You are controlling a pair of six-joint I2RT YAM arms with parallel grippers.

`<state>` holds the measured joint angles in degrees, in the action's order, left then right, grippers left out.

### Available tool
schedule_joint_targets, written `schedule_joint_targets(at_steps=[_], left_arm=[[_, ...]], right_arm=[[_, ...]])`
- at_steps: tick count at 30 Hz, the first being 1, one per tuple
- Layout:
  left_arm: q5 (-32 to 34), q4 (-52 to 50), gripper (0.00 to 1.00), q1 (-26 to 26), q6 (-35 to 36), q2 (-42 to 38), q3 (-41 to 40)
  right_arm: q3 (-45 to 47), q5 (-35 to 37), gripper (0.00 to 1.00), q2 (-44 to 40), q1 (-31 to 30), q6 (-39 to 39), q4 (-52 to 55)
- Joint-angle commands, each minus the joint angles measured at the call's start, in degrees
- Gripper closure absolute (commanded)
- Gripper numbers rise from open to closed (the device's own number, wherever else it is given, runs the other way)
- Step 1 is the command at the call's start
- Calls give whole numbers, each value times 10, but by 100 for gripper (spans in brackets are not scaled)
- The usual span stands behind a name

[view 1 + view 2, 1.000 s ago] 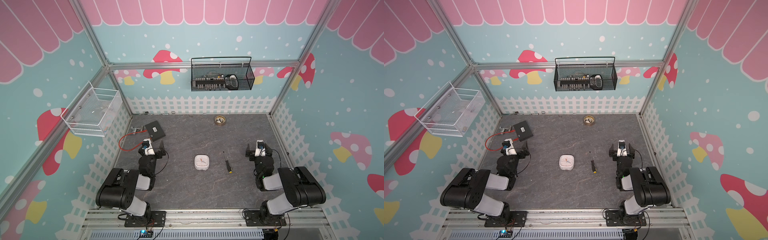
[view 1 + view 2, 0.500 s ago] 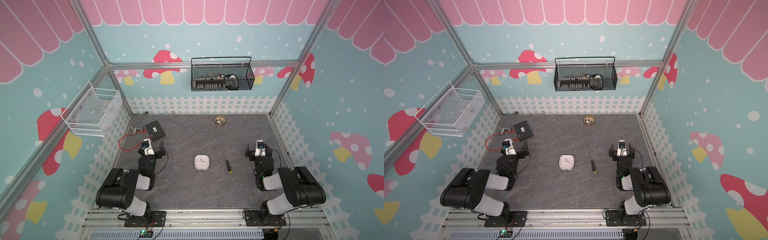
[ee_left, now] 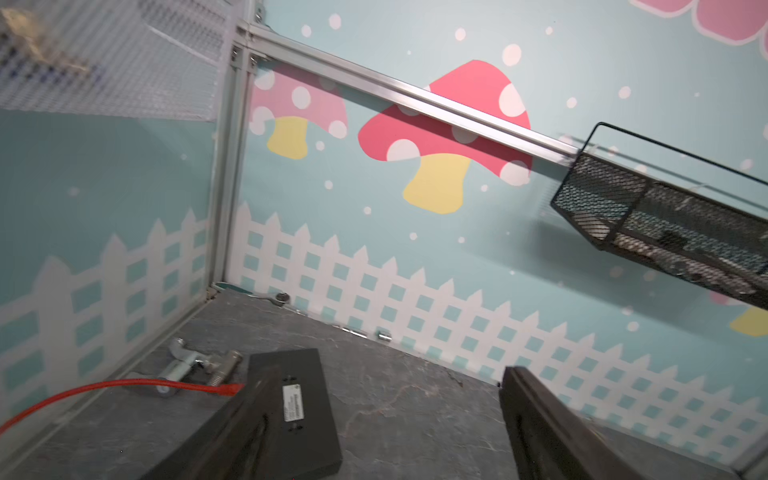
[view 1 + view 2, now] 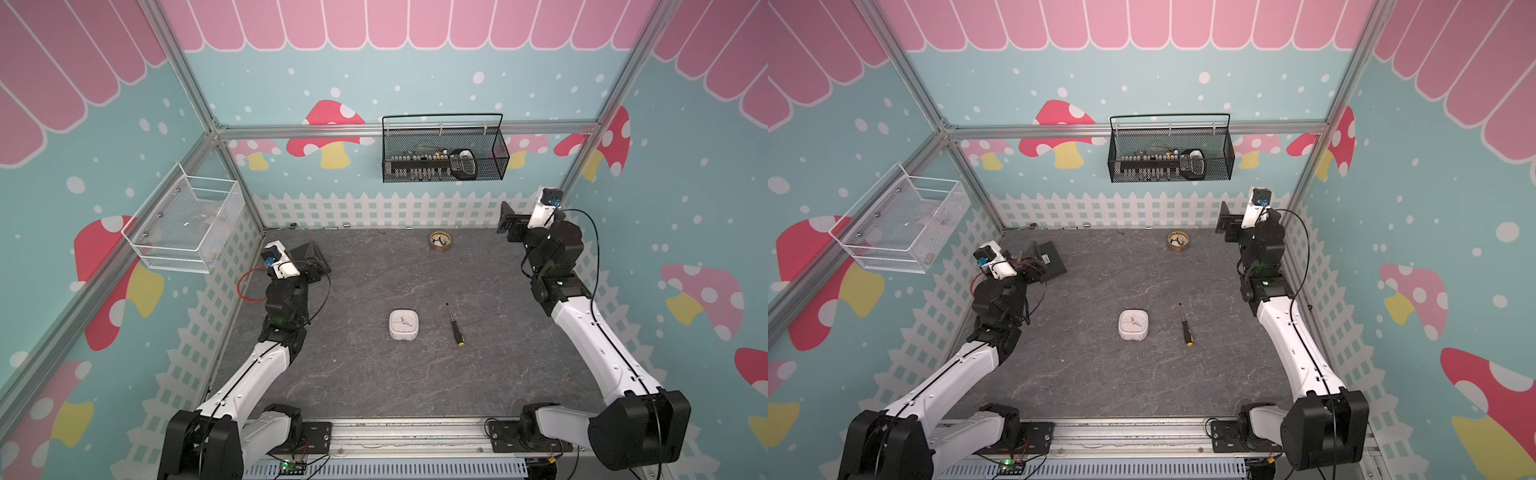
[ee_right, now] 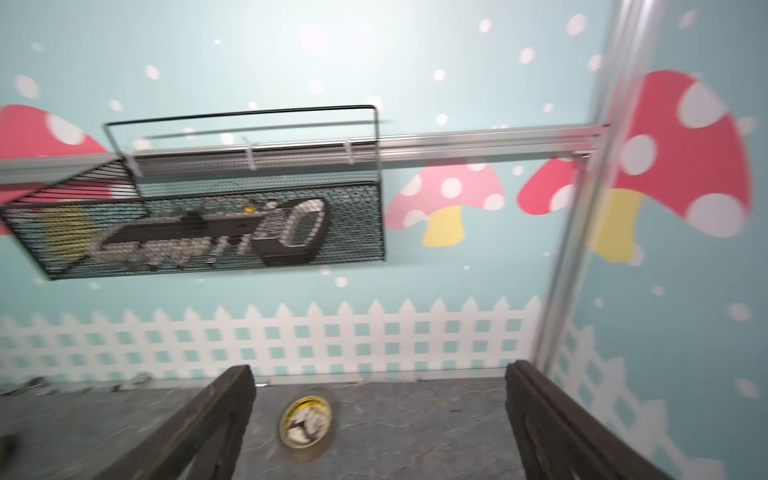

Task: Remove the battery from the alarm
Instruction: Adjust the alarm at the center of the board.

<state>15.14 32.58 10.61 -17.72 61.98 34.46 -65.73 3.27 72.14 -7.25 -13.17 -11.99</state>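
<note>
Bright even light, soft shadows (right wrist view smeared)

Face up near the middle of the grey mat (image 4: 1100,374): alarm (image 4: 1133,325). Just beside it at 3 o'clock: screwdriver (image 4: 1185,325), yellow cap toward 6. Far off toward 1 o'clock: brass disc (image 4: 1178,241). Well apart at 10 and 2 o'clock: left gripper (image 4: 1036,259), right gripper (image 4: 1225,222).

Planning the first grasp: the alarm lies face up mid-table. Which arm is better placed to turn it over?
Probably left. The left gripper, fingers open, sits lower and nearer the alarm; the right gripper is raised at the back corner, with the screwdriver on its side of the alarm.
</note>
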Motion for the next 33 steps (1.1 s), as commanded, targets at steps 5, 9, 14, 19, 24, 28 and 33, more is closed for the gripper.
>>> schedule_joint_targets(at_steps=[5, 9, 14, 19, 24, 28, 33], left_arm=[[-122, -239, 49, 99, -104, -26, 30], [-173, -282, 50, 128, -137, -29, 5], [-259, -263, 50, 150, -173, 19, -43], [-299, -205, 46, 171, -208, 79, -76], [-334, -152, 45, 184, -233, 152, -78], [-349, -121, 44, 190, -247, 175, -77], [-375, -89, 44, 190, -261, 210, -73]], right_arm=[[47, -162, 2, 39, -135, -146, 283], [94, -185, 11, 52, -208, -192, 277], [129, -180, 16, 99, -250, -217, 273], [166, -196, 21, 115, -257, -247, 229], [185, -224, 39, 153, -264, -267, 183], [181, -226, 47, 170, -270, -271, 170], [165, -228, 48, 198, -271, -270, 165]])
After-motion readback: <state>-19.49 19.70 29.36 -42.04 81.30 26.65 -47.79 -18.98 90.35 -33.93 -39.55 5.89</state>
